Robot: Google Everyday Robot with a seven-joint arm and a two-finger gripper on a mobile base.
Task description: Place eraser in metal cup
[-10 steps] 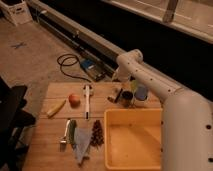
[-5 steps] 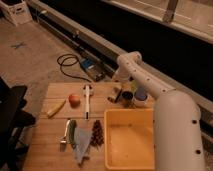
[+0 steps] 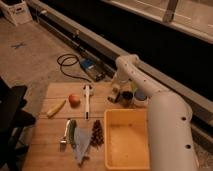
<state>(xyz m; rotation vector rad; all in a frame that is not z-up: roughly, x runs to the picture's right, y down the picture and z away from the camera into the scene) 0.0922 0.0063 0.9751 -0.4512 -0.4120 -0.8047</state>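
Observation:
The metal cup (image 3: 127, 98) is small and dark and stands upright at the back right of the wooden table (image 3: 50, 142). My gripper (image 3: 115, 93) hangs from the white arm just left of the cup, low over the table. A small pale piece (image 3: 113, 97) shows at the gripper's tip; I cannot tell if it is the eraser or whether it is held. No other eraser shows on the table.
A white container with blue (image 3: 140, 98) stands right of the cup. A yellow tub (image 3: 127, 139) fills the front right. A white-handled utensil (image 3: 87, 100), a round orange fruit (image 3: 74, 99), a banana (image 3: 56, 107), a dark cluster (image 3: 97, 133) and a cloth (image 3: 80, 142) lie to the left.
The near part of the arm has swung left and now covers more of the right side. The gripper has come down beside the cup.

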